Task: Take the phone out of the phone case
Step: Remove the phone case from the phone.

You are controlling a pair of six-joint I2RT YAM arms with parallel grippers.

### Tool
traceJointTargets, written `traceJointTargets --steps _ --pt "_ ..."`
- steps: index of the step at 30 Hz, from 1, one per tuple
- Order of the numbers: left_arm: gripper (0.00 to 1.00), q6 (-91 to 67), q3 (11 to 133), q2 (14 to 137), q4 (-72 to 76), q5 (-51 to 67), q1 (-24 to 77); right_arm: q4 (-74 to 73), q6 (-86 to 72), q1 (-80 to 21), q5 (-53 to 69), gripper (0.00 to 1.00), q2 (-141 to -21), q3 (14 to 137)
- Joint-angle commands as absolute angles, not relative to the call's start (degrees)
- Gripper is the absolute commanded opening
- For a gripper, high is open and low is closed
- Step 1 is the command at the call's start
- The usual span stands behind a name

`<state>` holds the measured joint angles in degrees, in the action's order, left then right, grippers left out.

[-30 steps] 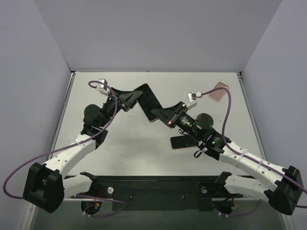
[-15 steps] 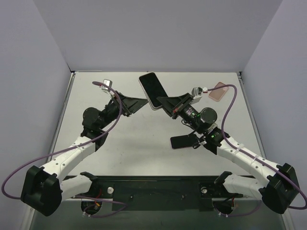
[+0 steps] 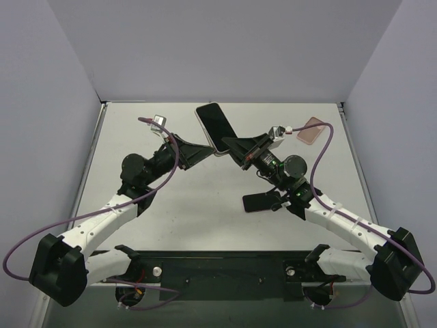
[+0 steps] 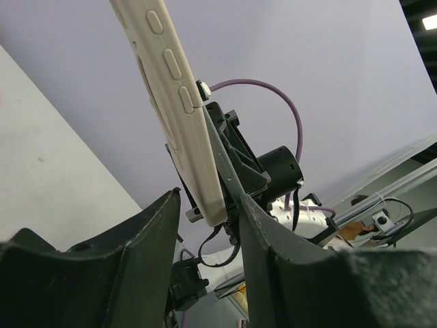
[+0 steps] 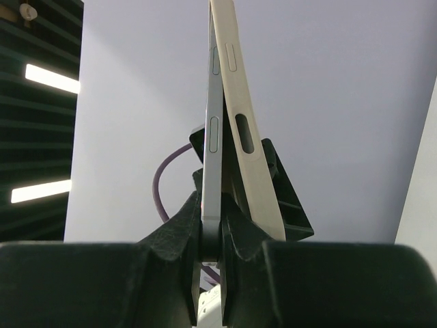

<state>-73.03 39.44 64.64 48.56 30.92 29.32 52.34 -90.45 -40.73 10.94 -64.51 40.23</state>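
Two arms meet at far centre in the top view, where the right gripper (image 3: 232,145) holds the phone (image 3: 217,126) aloft, with the left gripper (image 3: 202,147) just left of it. Left wrist: the cream case (image 4: 181,102) ends between parted jaws. Right wrist: closed jaws pinch the phone's edge, the case splaying off rightward.

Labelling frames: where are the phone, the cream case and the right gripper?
phone (image 5: 212,164), right wrist view, silver side edge.
cream case (image 5: 252,171), right wrist view, slotted side edge.
right gripper (image 5: 212,229), right wrist view, between its fingertips.
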Motion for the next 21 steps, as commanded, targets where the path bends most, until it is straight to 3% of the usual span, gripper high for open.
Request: traceJointTargets --steps 1,5,11,17,20,21 --pt "0.48 -71.4 39.0 64.7 50.4 31.4 29.5 64.2 -93.1 -40.5 10.7 0.00 -63.0 40.7" --pt "0.41 -70.1 39.8 65.5 47.7 31.3 29.6 66.3 -94.5 -40.6 10.9 0.00 -63.5 40.0" --pt "0.40 -66.1 42.0 66.5 40.3 29.6 29.7 66.6 -94.6 -40.6 11.4 0.00 -63.2 39.0" --pt "0.15 -60.3 47.5 68.0 28.6 26.5 30.6 59.9 -90.8 -40.5 12.2 0.00 -60.0 38.7" --pt "0.00 -57.0 48.4 66.4 20.6 20.1 30.7 54.9 -88.0 -40.2 14.1 0.00 -58.4 39.2" --pt "0.00 -54.3 49.8 65.6 16.5 14.6 30.7 48.8 -84.9 -39.5 14.9 0.00 -57.1 40.3"
